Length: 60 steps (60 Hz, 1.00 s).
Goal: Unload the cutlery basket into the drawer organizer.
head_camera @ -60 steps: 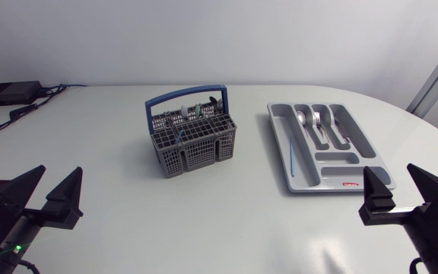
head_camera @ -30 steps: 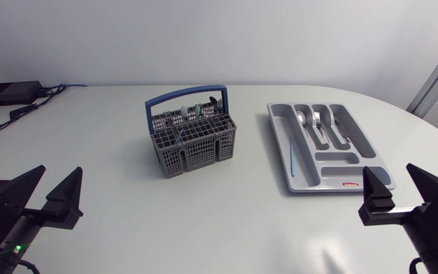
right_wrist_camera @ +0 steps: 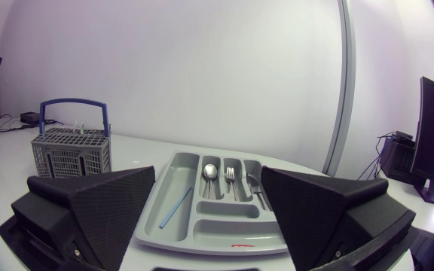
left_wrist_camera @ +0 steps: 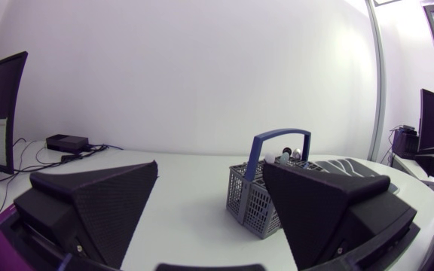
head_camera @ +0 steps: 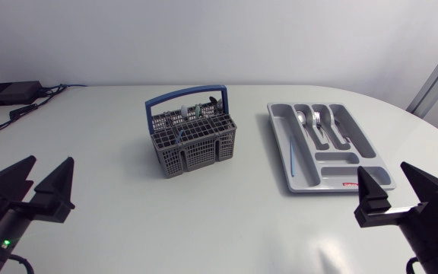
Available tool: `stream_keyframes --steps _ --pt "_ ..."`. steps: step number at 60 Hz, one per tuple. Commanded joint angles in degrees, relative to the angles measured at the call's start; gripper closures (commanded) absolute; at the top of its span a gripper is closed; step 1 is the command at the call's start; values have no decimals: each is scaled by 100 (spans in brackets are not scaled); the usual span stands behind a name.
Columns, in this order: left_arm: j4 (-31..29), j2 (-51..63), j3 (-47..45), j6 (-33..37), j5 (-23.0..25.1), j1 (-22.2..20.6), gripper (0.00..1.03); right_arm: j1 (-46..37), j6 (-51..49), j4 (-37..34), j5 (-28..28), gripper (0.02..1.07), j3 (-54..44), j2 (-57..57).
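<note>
Cutlery basket (head_camera: 192, 141) sits centre-frame, still loaded, with the drawer organizer (head_camera: 281, 141) to its right holding a spoon (head_camera: 301, 118) and fork (head_camera: 317, 118). My left gripper (head_camera: 53, 160) has risen slightly and my right gripper (head_camera: 381, 167) has barely shifted. Both gape wide and empty, so I judge unloading hasn't begun. The basket's blue handle (head_camera: 186, 93) arches over the cutlery and may hamper a grasp.

I log: grey perforated-plastic cutlery basket (head_camera: 196, 148), matt | light-grey moulded plastic drawer organizer (head_camera: 304, 164), smooth satin | silver metal spoon (head_camera: 301, 117), shiny | white tabletop (head_camera: 226, 221), smooth, faint sheen
</note>
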Motion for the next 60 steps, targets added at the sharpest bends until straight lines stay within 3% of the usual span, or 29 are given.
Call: stream_keyframes --steps 1,13,26,31,37,54,60 --pt "184 519 478 17 -20 -1 8 99 -28 87 50 6 215 98" --pt "413 2162 1348 237 -20 -203 8 196 -28 333 94 6 777 1214" --pt "-35 3753 2359 993 -135 -871 13 486 -28 562 235 7 1428 2550" --pt "-141 4421 2781 1265 -196 -923 16 556 -28 535 261 7 1700 3104" --pt "-361 5072 3177 1476 -205 -1064 16 627 -28 228 279 7 2069 3701" --pt "-774 6416 3783 2900 -284 -1442 16 715 -389 -300 103 7 2702 4853" --pt "-747 6715 3845 3128 -73 -1486 16 776 -450 -493 6 7 2896 5195"
